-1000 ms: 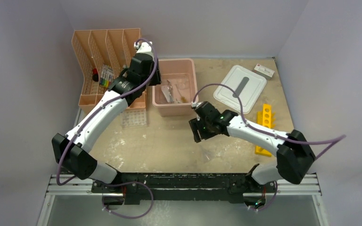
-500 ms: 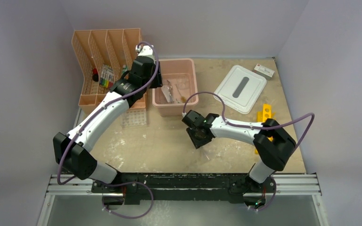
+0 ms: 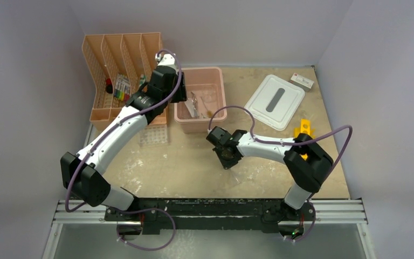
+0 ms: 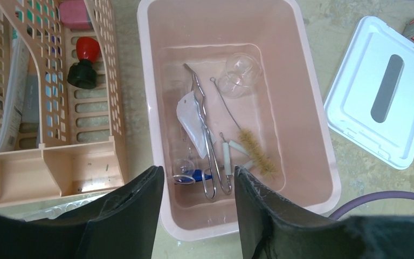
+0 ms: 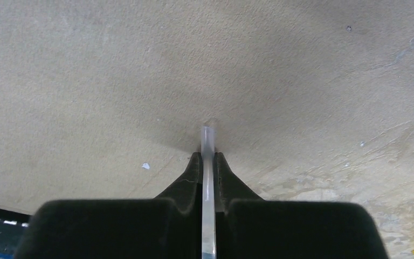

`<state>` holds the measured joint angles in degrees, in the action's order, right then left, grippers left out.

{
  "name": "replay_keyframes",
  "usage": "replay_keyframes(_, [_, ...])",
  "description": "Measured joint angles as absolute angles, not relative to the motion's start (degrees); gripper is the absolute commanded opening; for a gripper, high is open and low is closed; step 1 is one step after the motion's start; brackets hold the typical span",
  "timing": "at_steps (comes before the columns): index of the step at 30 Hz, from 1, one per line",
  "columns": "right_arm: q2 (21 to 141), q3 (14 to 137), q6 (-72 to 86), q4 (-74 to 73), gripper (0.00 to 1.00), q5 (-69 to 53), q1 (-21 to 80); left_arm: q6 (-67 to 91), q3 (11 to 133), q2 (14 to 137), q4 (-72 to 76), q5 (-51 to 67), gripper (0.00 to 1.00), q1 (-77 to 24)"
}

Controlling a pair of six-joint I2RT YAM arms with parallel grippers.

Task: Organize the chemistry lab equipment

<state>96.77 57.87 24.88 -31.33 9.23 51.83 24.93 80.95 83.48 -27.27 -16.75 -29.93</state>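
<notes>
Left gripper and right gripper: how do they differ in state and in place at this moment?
The left gripper is open and empty; the right gripper is shut on a thin clear rod. The left gripper hangs over the pink bin; the right gripper is close above the table, away from the bin. Only the right one points nearly straight down.

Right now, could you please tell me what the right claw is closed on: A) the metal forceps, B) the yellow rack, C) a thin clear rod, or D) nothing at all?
C: the right wrist view shows the right claw pinched shut on a thin clear rod that sticks out past its fingertips.
</notes>
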Motion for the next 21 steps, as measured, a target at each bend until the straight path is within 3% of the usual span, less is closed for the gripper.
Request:
replay_keyframes(8, [87.2, 59.5, 23.6, -31.2, 0.00, 4.4, 51.9, 24.4, 79.2, 82.1, -26.2, -16.2, 0.54, -29.9])
replay_keyframes(21, [77.2, 79.3, 21.1, -24.8, 0.00, 5.2, 47.2, 24.5, 78.9, 79.0, -26.2, -18.3, 0.54, -29.9])
